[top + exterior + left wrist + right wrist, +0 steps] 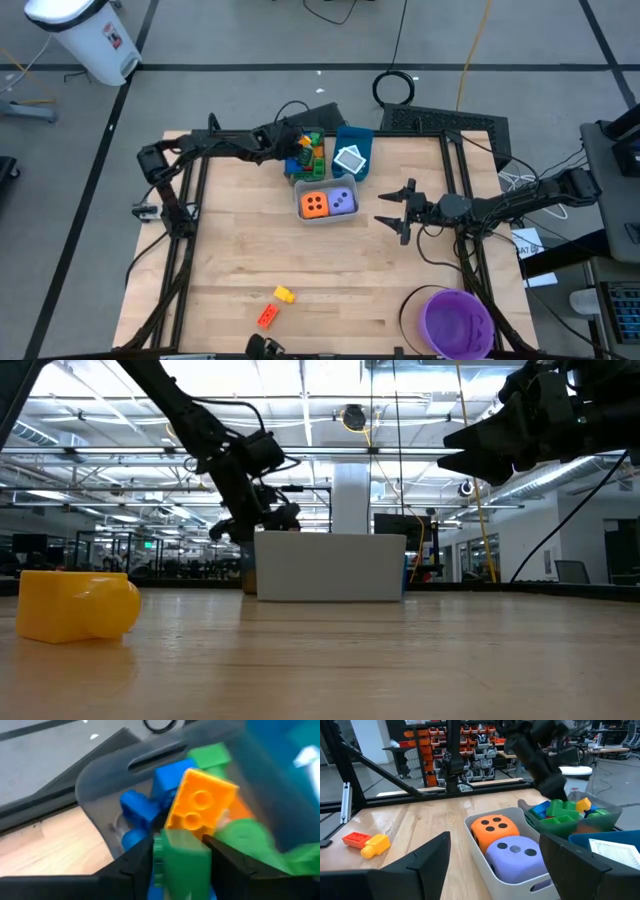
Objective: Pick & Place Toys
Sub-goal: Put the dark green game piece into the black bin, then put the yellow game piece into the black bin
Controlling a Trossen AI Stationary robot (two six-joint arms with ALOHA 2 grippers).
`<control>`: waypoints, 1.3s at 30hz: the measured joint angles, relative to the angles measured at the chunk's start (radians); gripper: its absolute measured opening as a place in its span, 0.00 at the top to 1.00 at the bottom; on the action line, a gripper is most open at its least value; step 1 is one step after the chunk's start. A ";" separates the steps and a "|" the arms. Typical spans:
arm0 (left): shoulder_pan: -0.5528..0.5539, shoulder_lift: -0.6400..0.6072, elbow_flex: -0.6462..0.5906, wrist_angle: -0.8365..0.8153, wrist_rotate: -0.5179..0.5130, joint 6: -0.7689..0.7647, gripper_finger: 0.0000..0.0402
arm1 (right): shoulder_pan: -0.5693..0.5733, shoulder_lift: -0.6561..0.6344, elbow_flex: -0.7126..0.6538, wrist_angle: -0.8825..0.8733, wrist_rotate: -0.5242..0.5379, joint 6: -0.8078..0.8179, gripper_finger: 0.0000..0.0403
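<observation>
a green brick point(182, 857) is sitting pinched between the left gripper's point(181, 851) two dark fingers, held just over the grey bin point(303, 176) at the far middle of the table, probably so it can be dropped onto the heap. that heap is a jumble of hard, glossy studded bricks, among them an orange brick point(200, 806) and blue ones, all mixed together. the orange die point(495, 832) and purple die point(517, 856), rounded cubes with dark dots, are sharing a second grey bin point(303, 214) touching the first on its near side. a white-teal tile point(350, 160) is lying flat in the blue bin point(361, 134) beside them. two strays, a yellow brick point(284, 294) and a red brick point(267, 317), are waiting on the pale wooden table point(230, 250) near its front edge. the right gripper point(397, 211) is hovering with fingers spread and empty, just right of the dice bin. a round purple bowl point(457, 322) is standing at the near right corner.
</observation>
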State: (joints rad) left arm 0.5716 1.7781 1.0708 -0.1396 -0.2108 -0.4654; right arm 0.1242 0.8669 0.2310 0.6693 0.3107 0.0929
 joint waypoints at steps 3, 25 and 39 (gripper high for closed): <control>-0.003 -0.055 0.000 0.003 0.045 0.036 0.49 | 0.000 0.000 0.000 0.000 0.000 0.000 0.31; -0.498 -0.545 0.001 -0.184 0.163 0.152 0.38 | 0.000 0.000 0.000 0.000 0.000 0.000 0.31; -1.016 -0.365 0.001 -0.417 0.143 0.176 0.38 | 0.000 0.000 0.000 0.000 0.000 0.004 0.31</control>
State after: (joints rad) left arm -0.4440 1.4127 1.0718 -0.5566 -0.0678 -0.2893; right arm 0.1238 0.8669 0.2310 0.6698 0.3111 0.0967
